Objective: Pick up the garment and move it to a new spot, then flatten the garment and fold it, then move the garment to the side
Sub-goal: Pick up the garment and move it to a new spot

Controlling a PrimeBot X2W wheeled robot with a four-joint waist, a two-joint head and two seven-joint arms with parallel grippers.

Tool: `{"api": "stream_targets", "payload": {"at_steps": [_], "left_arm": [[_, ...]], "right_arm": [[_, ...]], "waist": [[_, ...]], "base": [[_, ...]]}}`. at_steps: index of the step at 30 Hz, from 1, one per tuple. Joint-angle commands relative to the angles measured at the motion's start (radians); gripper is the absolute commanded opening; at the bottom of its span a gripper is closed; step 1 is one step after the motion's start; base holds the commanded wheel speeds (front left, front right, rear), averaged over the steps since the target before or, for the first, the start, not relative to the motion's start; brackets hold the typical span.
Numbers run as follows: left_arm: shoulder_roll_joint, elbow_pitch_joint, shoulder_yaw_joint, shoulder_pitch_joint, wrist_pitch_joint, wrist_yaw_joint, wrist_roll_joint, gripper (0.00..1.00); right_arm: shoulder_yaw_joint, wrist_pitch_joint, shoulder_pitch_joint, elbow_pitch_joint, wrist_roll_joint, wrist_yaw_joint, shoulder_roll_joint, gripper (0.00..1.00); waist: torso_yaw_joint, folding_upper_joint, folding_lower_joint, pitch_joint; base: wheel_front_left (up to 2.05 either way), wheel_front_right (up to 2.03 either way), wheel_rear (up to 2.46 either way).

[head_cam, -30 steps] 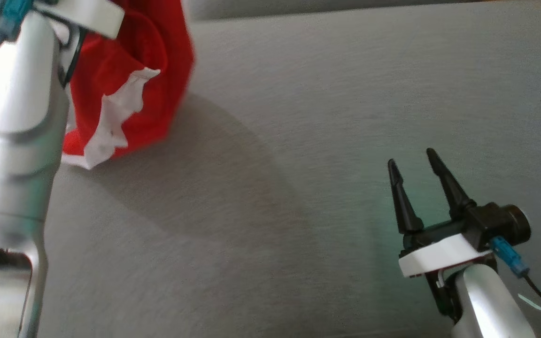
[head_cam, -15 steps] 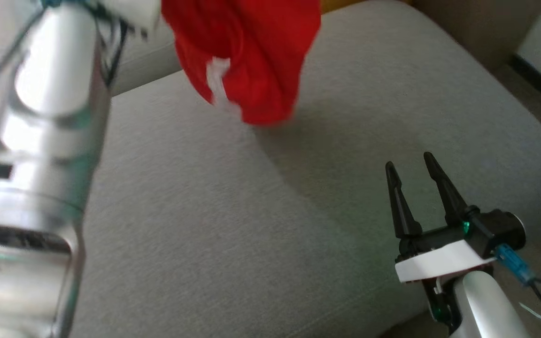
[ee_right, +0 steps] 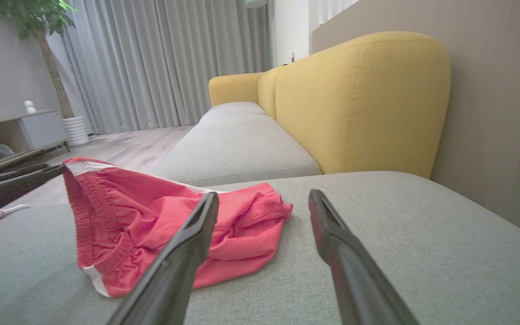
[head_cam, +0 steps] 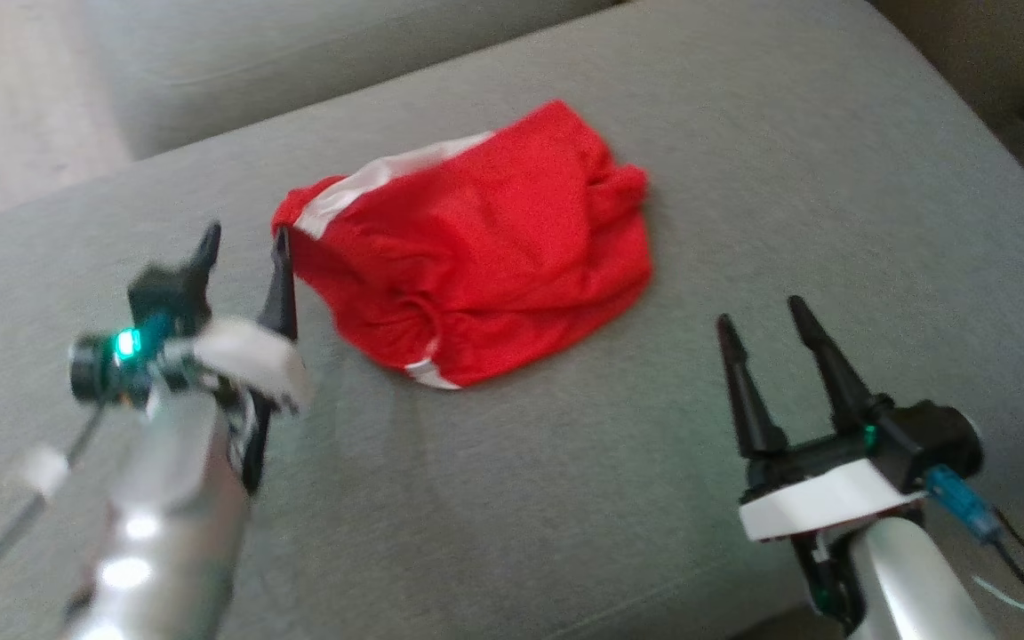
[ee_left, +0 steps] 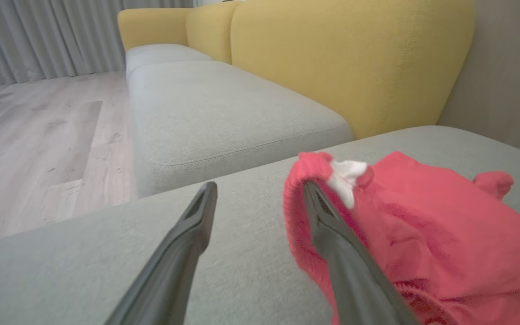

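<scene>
We saw the red shorts (head_cam: 485,258) lying crosswise just beside our open left pincer (head_cam: 244,240), farther from the open right pincer (head_cam: 761,318).

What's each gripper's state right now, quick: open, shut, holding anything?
Left gripper: open, gripping nothing; one finger at the edge of the crumpled red fabric garment with white trim.
Right gripper: open, empty, apart from the garment.

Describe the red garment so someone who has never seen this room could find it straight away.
Find the sofa with yellow backrests and grey seats. On the grey cushion right in front of the robot lies a crumpled garment. It is bright red against the grey, with white stripes and a gathered elastic waistband.
</scene>
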Motion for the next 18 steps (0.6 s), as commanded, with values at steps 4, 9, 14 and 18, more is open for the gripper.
{"api": "stream_targets", "payload": {"at_steps": [4,9,14,18], "left_arm": [[-0.005,-0.219,0.061,0.207,-0.012,0.035,-0.011,1.0],[-0.044,-0.516,0.085,0.45,-0.012,0.013,-0.027,1.0],[-0.051,-0.764,0.074,0.645,-0.012,0.043,0.016,1.0],[-0.052,-0.898,0.065,0.762,-0.012,0.08,0.035,1.0]], "right_arm": [[-0.033,0.001,0.024,-0.015,-0.025,0.007,0.002,1.0],[-0.082,0.001,0.098,-0.008,-0.007,0.007,0.002,1.0],[-0.078,0.001,0.155,-0.005,-0.021,0.007,-0.007,1.0],[-0.071,0.001,0.196,-0.017,-0.05,0.007,-0.012,1.0]], "waist": [[0.138,0.0,-0.0002,-0.064],[0.271,0.0,-0.0002,-0.112],[0.36,0.0,-0.0002,-0.161],[0.383,0.0,-0.0002,-0.195]], "base": [[0.0,0.0,0.0],[0.0,0.0,0.0],[0.0,0.0,0.0],[0.0,0.0,0.0]]}}
